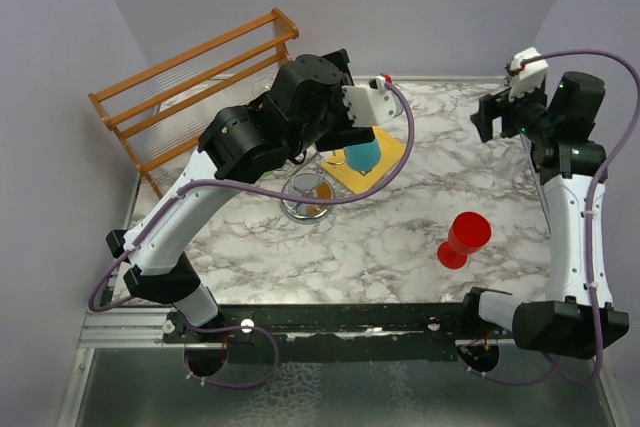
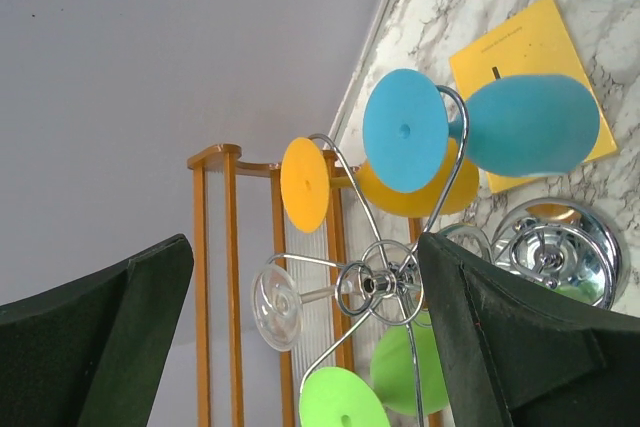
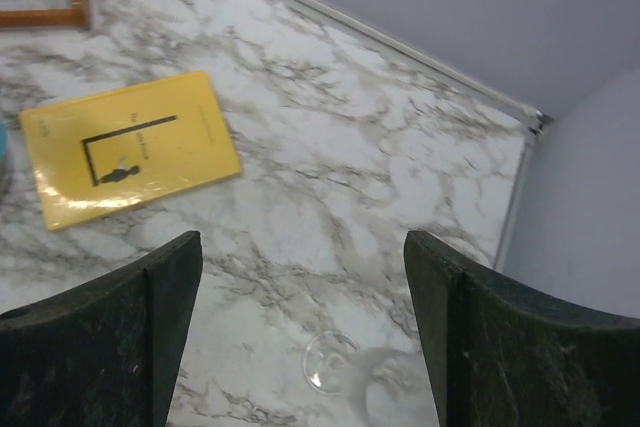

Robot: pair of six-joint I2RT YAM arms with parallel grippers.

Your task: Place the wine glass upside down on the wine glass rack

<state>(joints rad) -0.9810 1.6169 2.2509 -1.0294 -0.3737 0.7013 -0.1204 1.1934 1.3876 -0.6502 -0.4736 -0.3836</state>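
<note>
You have six glasses, counting a clear one on the table at the far right. One red glass [image 1: 465, 237] stands right of the wine glass rack [image 2: 380, 282], nearer the arm bases. Four hang upside down on the rack: the blue wine glass [image 2: 530, 125], yellow glass [image 2: 305, 184], clear glass [image 2: 278, 307] and green glass [image 2: 340, 402].

The left gripper [image 2: 305, 247] faces the rack and the right gripper [image 3: 302, 242] sits far right of it, both with jaws wide and empty.

One yellow book [image 1: 390, 152] lies just behind the rack, and one wooden shelf [image 1: 190, 87] stands beyond it to the left. The table [image 1: 400, 237] is marbled and the walls are plain lilac.

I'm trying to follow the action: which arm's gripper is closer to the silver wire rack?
Left. The left gripper is open right beside the silver wire rack, at its top; the right gripper hovers far off over the table's far right side.
</note>
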